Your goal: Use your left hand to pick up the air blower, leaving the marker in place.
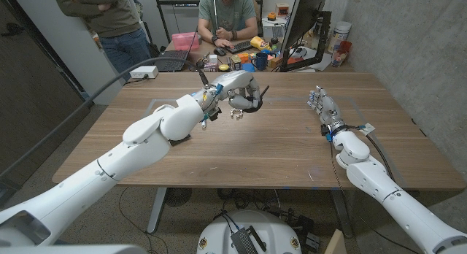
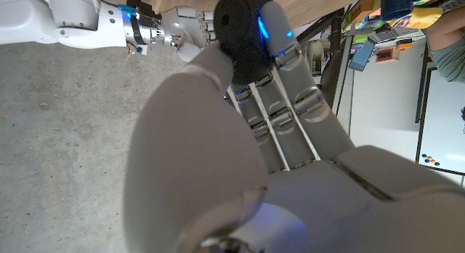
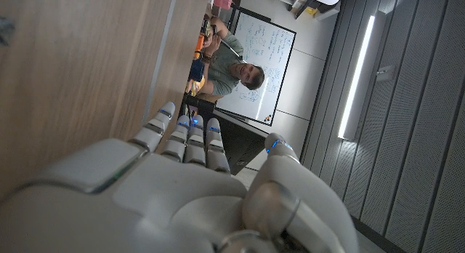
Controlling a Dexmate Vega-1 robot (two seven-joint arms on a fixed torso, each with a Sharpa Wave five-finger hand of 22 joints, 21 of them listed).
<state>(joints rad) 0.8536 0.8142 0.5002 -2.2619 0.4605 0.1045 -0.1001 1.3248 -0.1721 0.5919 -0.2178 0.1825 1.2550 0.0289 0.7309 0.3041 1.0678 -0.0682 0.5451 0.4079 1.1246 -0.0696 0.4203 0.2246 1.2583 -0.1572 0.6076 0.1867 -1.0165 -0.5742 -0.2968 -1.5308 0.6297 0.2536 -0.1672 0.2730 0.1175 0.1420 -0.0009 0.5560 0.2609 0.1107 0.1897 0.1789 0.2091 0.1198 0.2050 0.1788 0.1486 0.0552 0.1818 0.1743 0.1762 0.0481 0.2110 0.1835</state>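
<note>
I've got my left hand [image 1: 239, 90] up over the far middle of the wooden desk [image 1: 241, 155], fingers wrapped around the round black rubber air blower [image 1: 252, 104]. In the left wrist view the dark bulb [image 2: 243, 31] sits clamped between those fingers [image 2: 290, 100], clear of the desk. My right hand [image 1: 322, 106] hovers edge-down in the air near the desk's right edge, fingers [image 3: 190, 140] straight, close together, holding nothing. Two people are behind the far edge.
</note>
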